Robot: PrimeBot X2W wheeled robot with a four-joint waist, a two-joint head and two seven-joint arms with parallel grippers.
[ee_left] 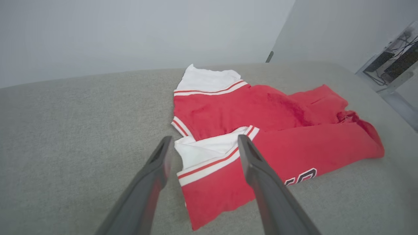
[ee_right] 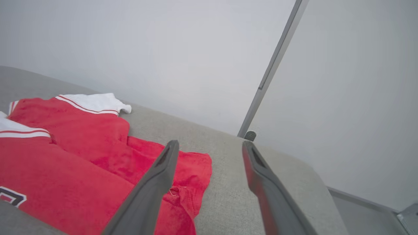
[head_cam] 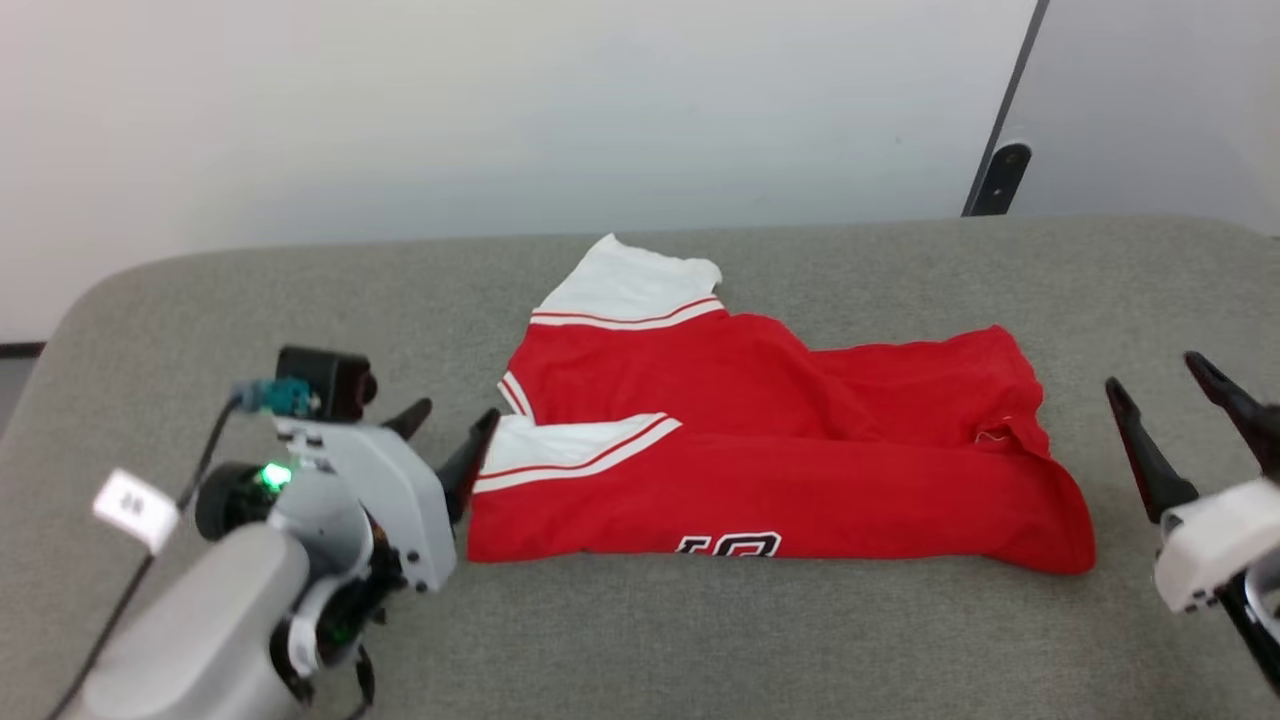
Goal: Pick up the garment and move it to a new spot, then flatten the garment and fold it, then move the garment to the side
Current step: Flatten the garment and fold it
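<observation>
Lying folded over on itself, the garment (head_cam: 780,450) is seen near the middle of the grey padded surface (head_cam: 640,640), with its white sleeves turned toward the robot's left and its red hem end toward the right. A strip of black lettering outlined in white (cut off by the near edge) is shown along the front of the cloth. The left gripper (head_cam: 457,412) is held with its fingers spread and nothing grasped, its tips just beside the nearer sleeve; the cloth is not touched. The right gripper (head_cam: 1155,372) is likewise spread and empty, set apart from the hem end. A pale wall (head_cam: 500,100) is seen behind.
</observation>
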